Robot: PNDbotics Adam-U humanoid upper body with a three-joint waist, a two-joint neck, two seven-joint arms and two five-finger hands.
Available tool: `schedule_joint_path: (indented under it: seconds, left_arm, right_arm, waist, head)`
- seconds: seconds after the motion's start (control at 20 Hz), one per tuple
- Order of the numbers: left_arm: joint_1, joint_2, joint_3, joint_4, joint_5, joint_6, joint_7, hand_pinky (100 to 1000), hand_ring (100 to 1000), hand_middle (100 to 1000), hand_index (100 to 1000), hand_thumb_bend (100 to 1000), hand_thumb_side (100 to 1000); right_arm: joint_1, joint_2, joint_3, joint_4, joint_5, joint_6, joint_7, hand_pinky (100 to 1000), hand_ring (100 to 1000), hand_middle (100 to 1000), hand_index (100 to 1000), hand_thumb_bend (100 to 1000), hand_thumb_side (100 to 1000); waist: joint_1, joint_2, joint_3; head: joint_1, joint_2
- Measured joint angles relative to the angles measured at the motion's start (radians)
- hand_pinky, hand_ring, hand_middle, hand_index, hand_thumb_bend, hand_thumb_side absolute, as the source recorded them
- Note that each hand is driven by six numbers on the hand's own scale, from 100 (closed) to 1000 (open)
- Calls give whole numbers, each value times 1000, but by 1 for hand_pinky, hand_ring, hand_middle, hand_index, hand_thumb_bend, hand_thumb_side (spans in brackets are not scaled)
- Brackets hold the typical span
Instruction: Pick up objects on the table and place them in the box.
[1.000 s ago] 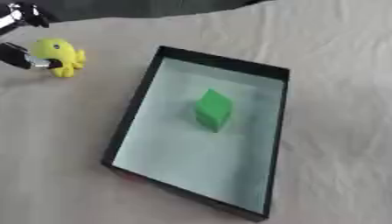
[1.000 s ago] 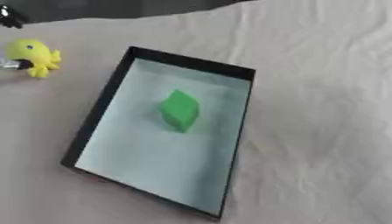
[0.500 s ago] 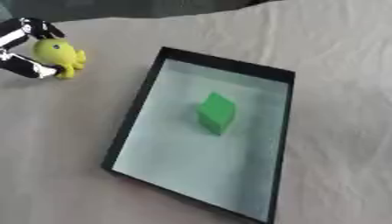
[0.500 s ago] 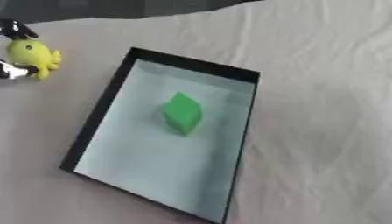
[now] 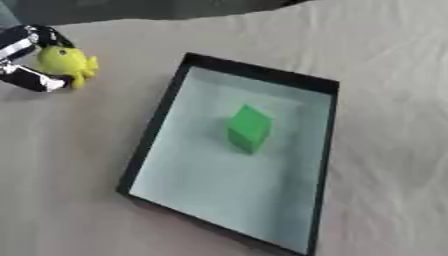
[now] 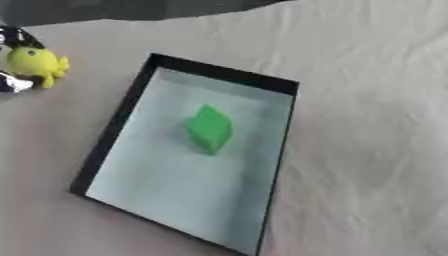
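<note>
One left hand [image 5: 26, 60] pinching yellow toy [image 5: 66, 64], left of box [image 5: 254, 72].

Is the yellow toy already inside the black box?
No, the yellow toy sits outside the black box, between the left hand's fingers.

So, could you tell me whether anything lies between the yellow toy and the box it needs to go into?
Nothing visible does. The yellow toy sits in the left hand, whose fingers curl round it, left of the box. Only bare cloth lies between them. Inside the box, a green block sits mid-tray, with free floor around it.
</note>
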Motion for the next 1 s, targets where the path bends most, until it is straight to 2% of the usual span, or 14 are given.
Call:
schedule_joint_path:
  seconds: [0.25,0.35,0.75,1.0]
  left_arm:
    - [0,0,0,0,-35,7,34,763,743,724,785,377,100]
    - [1,0,0,-1,-62,11,64,741,723,685,780,384,100]
    - [1,1,-4,-6,-206,-11,185,675,657,635,725,509,100]
    - [1,1,-6,-6,-281,-9,256,622,606,612,700,510,100]
  right_arm:
    - [0,1,5,2,2,1,6,1000,956,983,873,100,600]
    - [0,3,6,5,2,1,10,1000,957,983,873,100,605]
    - [-1,10,11,6,3,5,18,1000,957,984,874,100,624]
    - [-1,15,12,8,6,8,22,1000,958,985,875,100,638]
  waist:
    - [1,1,-4]
    - [2,4,-9]
    - [7,12,-15]
    - [8,14,-15]
  head:
    - [2,-13]
    - [4,-17]
    - [4,-32]
    - [4,-32]
